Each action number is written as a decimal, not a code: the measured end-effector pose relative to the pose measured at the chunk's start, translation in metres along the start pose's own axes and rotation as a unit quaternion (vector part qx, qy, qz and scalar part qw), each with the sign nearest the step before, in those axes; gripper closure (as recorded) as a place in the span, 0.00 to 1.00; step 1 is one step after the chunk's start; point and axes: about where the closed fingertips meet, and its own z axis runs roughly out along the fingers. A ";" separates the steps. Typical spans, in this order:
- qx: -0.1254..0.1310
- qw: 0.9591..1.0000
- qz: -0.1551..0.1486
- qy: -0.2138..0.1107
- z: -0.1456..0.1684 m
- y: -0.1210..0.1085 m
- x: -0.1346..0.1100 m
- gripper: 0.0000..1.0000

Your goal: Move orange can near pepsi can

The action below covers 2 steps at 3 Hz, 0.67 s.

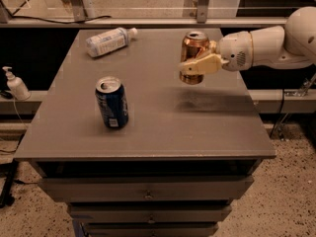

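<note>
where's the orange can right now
In the camera view the orange can is upright in the gripper, off the table above its far right part, well apart from the pepsi can standing nearer on the left.

Jaws clasp the orange can (193,57) above the table (163,132), right of the pepsi can (112,102)

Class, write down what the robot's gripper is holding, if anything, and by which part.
The gripper, above the table's far right, holds the orange can upright by the lower half of its side.

Table (163,132): pepsi can (112,102), bottle (108,41); fingers (201,64) above
</note>
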 end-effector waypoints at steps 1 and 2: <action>-0.026 0.999 -0.010 0.016 0.016 0.029 0.007 1.00; -0.048 0.999 -0.010 0.013 0.033 0.054 0.016 1.00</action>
